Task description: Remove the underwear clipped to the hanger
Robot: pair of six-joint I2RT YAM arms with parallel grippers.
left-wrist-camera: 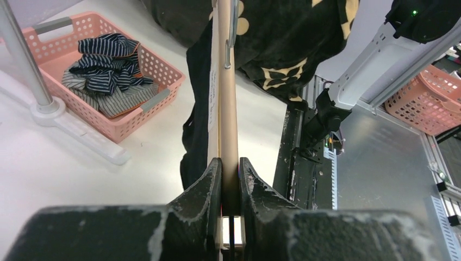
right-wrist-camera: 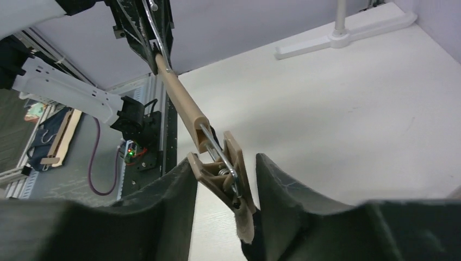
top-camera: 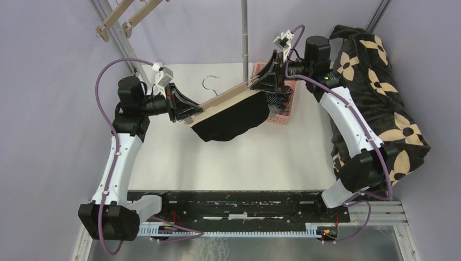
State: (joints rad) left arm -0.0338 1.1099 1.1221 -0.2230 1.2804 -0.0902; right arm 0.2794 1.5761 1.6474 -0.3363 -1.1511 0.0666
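Left claw [left-wrist-camera: 231, 163]: pressed together on the left end of the long tan wooden hanger bar [left-wrist-camera: 228, 109], pinching it between both fingers.
Hanger bar: held above the white tabletop [top-camera: 244, 163], slanting from the left claw up to the right claw.
Black brief [top-camera: 234, 119]: a plain black soft cloth brief hanging under the bar, between the two claws and just right of the left one.
Right claw [right-wrist-camera: 225, 163]: spread, with one finger on each side of the tan spring clip [right-wrist-camera: 228, 174] at the bar's right end. A sliver of tabletop shows between clip and right finger. Black cloth sits under the clip.
Pink basket [left-wrist-camera: 147, 117]: a perforated plastic basket on the tabletop just beyond the right claw. It holds a crumpled navy brief with thin light stripes [left-wrist-camera: 103, 60] lying over a grey-white fine-patterned brief [left-wrist-camera: 117, 100].
Blanket [top-camera: 380, 98]: large, black, flower-printed, heaped along the right side.
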